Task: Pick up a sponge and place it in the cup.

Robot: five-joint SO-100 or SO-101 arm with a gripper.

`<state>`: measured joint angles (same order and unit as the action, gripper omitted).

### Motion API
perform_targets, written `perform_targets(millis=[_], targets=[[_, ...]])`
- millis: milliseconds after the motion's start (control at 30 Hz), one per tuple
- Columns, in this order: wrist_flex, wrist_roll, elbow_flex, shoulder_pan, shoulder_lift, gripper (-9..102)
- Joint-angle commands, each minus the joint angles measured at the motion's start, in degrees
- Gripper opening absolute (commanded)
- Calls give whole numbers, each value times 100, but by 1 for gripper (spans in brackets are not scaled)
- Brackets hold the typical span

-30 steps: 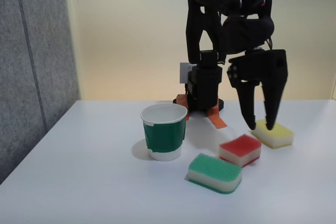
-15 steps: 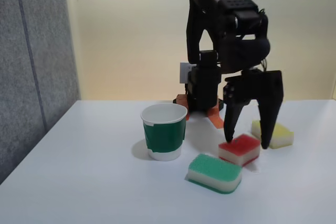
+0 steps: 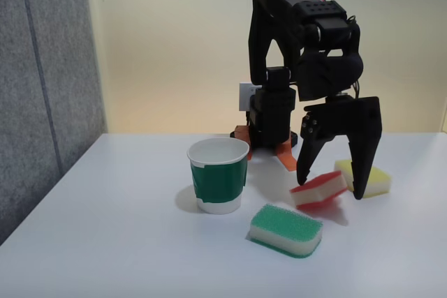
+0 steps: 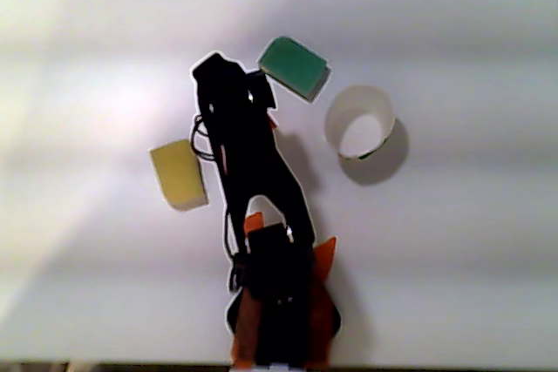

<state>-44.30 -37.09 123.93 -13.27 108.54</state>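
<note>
Sponge [image 3: 319, 188], the red-topped one with the cream foam base, sat tilted between the two black fingers of the gripper [image 3: 332, 185] in the fixed view, its right end raised and its left end lower, with a shadow on the table [image 3: 105, 242] beneath it. One finger pressed at its left end and the other at its right, so the gripper was clamped on the sponge, which looked lifted just clear of the white surface, though whether its low corner touched could not be told. Just beside it to the right, behind the right finger, lay the yellow-topped sponge [image 3: 371, 176] flat on the table. In front, near but apart, lay the green-topped sponge [image 3: 286, 229]. The cup [image 3: 218, 175], white paper with a dark green band, stood upright to the left of all three sponges, open mouth up and nothing visible inside. The arm [image 3: 300, 40] rose from its orange-edged base [image 3: 269, 146] at the back of the table, folded over and pointing down

In the other view from above, the arm's dark body [image 4: 248, 154] covered the red sponge; the green sponge [image 4: 294, 67] lay close to the gripper end, the cup [image 4: 358, 121] to its right, and the yellow sponge [image 4: 179, 173] on the arm's other side
</note>
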Motion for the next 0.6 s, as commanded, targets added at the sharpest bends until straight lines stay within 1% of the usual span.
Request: perform_targets(millis=[0, 300, 467, 567], targets=[[88, 62, 105, 9, 97, 39], [545, 475, 765, -114, 88, 28], [993, 536, 1239, -167, 149, 14], [1266, 756, 1538, -229, 229, 4]])
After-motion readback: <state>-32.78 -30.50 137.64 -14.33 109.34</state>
